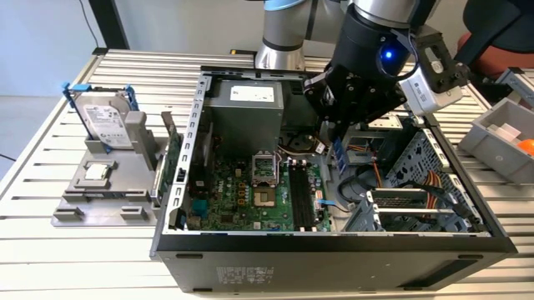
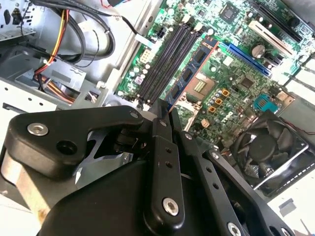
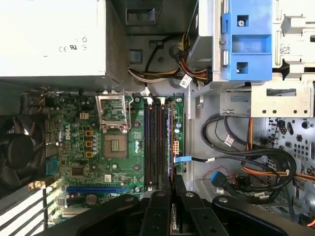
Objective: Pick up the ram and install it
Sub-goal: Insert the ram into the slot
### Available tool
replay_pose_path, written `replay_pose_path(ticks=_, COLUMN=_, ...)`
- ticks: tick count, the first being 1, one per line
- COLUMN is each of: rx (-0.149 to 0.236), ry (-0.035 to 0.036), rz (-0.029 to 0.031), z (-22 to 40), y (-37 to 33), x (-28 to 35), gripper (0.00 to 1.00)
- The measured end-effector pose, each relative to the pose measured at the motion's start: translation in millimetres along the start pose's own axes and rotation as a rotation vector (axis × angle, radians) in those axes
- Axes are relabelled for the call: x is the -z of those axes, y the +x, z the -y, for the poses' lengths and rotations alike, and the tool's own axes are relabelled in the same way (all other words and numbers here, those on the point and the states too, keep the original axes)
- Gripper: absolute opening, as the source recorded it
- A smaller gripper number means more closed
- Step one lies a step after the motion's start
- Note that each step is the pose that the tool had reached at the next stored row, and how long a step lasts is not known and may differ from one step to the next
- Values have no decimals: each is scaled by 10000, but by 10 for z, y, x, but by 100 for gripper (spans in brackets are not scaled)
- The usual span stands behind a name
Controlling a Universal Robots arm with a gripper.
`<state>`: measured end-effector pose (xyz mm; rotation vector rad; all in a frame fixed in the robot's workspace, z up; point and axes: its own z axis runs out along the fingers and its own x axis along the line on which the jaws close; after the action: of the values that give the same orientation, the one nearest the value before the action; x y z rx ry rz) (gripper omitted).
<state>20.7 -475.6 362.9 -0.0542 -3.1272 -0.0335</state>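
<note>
**Lining the stick up over its slot**

Black gripper [image 2: 170,115] linkages sit closest to us, fingers drawn together on the ram [image 2: 189,73], which we see edge-on, hanging above the motherboard [image 2: 236,73]. We judge the step as alignment: in the second wrist view the stick runs parallel to the memory slots [image 2: 167,61], just beside them. We should keep it upright, match it to one slot, then press evenly inside the open computer case [image 1: 179,187].

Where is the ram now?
In the second wrist view, the ram is gripped in the tool, just over the black memory slots inside the open computer case.
</note>
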Motion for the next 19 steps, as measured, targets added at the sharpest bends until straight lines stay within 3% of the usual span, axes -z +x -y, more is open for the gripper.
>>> replay_pose_path(ticks=19, rx=8, ry=1, rz=3, z=-1, y=-12, x=-230, gripper=0)
